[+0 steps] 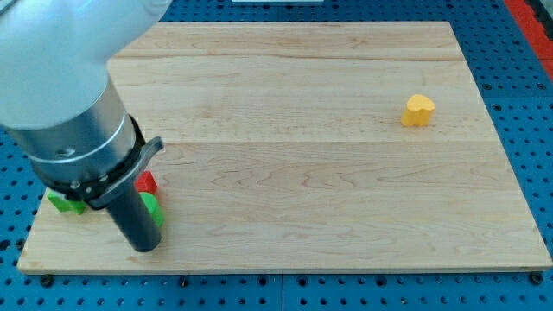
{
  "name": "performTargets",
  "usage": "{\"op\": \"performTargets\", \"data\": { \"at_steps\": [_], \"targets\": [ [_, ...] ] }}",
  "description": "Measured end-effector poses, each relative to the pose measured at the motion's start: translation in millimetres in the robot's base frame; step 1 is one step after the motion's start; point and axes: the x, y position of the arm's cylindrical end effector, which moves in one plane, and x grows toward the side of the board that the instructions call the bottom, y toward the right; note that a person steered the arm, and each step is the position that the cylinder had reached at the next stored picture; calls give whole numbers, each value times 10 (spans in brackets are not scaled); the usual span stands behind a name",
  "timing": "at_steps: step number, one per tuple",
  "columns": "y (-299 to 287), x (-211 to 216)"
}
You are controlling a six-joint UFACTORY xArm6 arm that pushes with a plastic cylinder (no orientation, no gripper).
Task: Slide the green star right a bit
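my tip (145, 245) sits low in the view's left part of the wooden board (328, 173), at about eight o'clock from the board's middle, close to the bottom edge. the rod is a plain dark cylinder with nothing that opens or closes, and it holds nothing. whether its end actually touches a block i cannot tell, because the rod and the big grey arm housing (69, 104) above it cover most of that corner.

three bits of colour peek out around the rod. a green block (153, 206) shows just at the rod's two o'clock side, pressed up against it or very nearly so; its shape is mostly hidden, so i cannot say for sure that it is the star. a red block (146, 182) lies right above that green one, at about twelve o'clock from my tip, touching or almost touching it. another green block (64, 204) shows at the rod's ten o'clock side, near the board's left edge, half under the arm housing; its shape is also hidden.

a yellow block (418, 111) with a rounded, heart-like outline sits alone well apart from the others, at about two o'clock from the board's middle.

the board rests on a blue perforated table (527, 104).
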Motion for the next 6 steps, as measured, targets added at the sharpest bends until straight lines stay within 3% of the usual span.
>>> {"op": "performTargets", "data": {
  "at_steps": [2, 3, 6],
  "targets": [
    [-1529, -43],
    [-1510, -435],
    [208, -708]
  ]
}}
